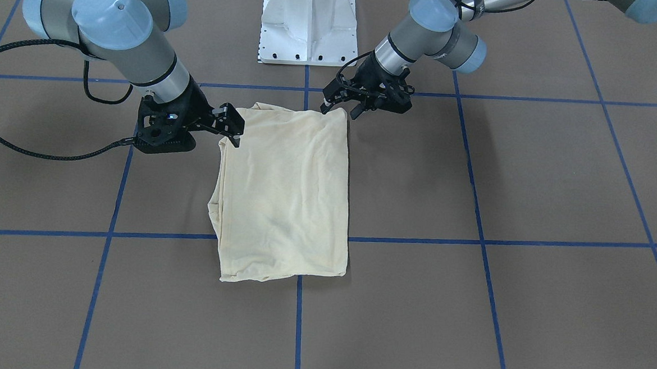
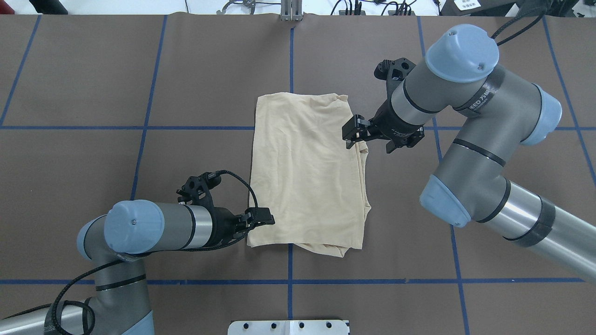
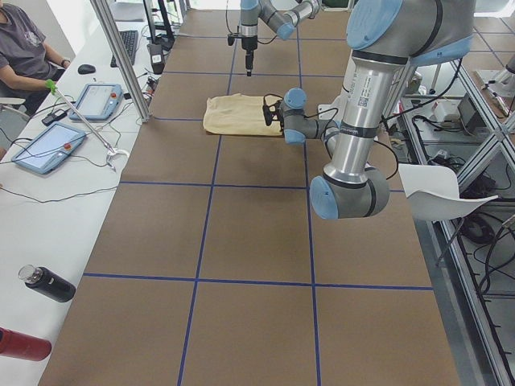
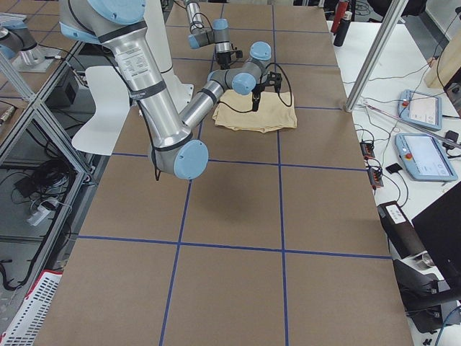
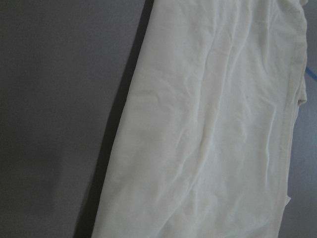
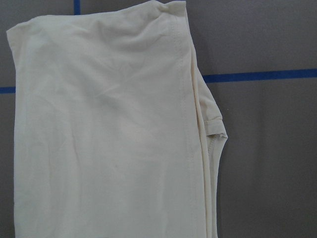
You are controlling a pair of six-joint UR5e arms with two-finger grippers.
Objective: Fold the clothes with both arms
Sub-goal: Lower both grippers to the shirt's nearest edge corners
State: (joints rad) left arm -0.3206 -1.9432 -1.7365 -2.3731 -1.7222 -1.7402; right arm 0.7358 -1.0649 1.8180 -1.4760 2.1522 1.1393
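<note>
Cream folded shirt (image 2: 307,172) lies between left gripper (image 1: 342,109) and right gripper (image 2: 369,143)

Brown table (image 1: 531,178) gridded with blue tape lines (image 1: 528,240), white pedestal base (image 1: 309,23) at its robot edge, alongside a white side bench (image 3: 32,233) bearing near screen pendant (image 3: 44,147), far screen pendant (image 3: 98,100), keyboard (image 3: 130,44), black bottle (image 3: 48,283) and red bottle (image 3: 22,343), seated person (image 3: 28,48) at the far end, white robot stand panels opposite.
</note>
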